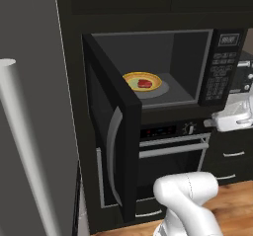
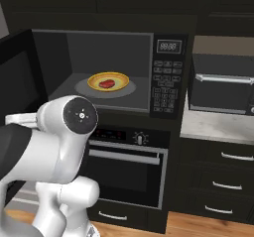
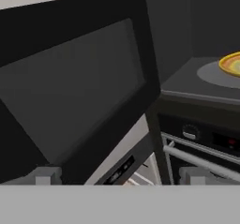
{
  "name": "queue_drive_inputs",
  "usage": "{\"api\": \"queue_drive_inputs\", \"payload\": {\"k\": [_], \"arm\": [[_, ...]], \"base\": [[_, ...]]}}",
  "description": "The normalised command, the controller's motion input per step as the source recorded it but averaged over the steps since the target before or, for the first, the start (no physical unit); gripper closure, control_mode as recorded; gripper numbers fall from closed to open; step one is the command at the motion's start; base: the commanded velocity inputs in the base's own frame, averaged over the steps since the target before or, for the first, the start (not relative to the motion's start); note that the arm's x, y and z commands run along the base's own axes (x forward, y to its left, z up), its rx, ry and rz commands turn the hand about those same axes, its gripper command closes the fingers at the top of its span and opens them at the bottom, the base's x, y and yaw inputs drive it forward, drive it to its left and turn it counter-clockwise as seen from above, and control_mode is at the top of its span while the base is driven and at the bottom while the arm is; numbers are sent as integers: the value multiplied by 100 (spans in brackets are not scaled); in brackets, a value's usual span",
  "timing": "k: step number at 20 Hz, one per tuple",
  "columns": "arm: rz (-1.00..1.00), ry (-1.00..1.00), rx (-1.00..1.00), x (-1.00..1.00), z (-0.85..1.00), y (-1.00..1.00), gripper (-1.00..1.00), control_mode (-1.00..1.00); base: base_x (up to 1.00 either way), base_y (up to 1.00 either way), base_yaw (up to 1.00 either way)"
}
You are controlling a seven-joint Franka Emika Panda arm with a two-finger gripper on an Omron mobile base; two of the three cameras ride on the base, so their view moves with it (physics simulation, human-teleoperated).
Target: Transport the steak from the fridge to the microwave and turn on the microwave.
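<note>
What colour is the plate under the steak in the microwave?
Yellow with an orange rim; the plate shows best in the right base view.

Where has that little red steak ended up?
The small red steak lies on a yellow plate on the turntable inside the open black microwave.

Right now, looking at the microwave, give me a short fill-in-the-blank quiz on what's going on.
1. The steak lies on a yellow ____.
2. The plate sits inside the ____.
3. The microwave door stands ____.
4. The oven is directly ____ the microwave.

Missing words: plate; microwave; open; below
</note>
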Motion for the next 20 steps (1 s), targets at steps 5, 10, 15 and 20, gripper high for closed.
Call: {"api": "queue_drive_inputs", "payload": {"k": [5,10,15,20], "arm": [[0,0,0,-52,7,14,-100,-100],[0,1,4,-50,9,12,-100,-100],[0,9,7,-38,3,13,-100,-100],[-1,22,8,-21,0,13,-100,-100]], "base": [[0,0,0],[0,0,0],[0,0,0],[0,0,0]]}}
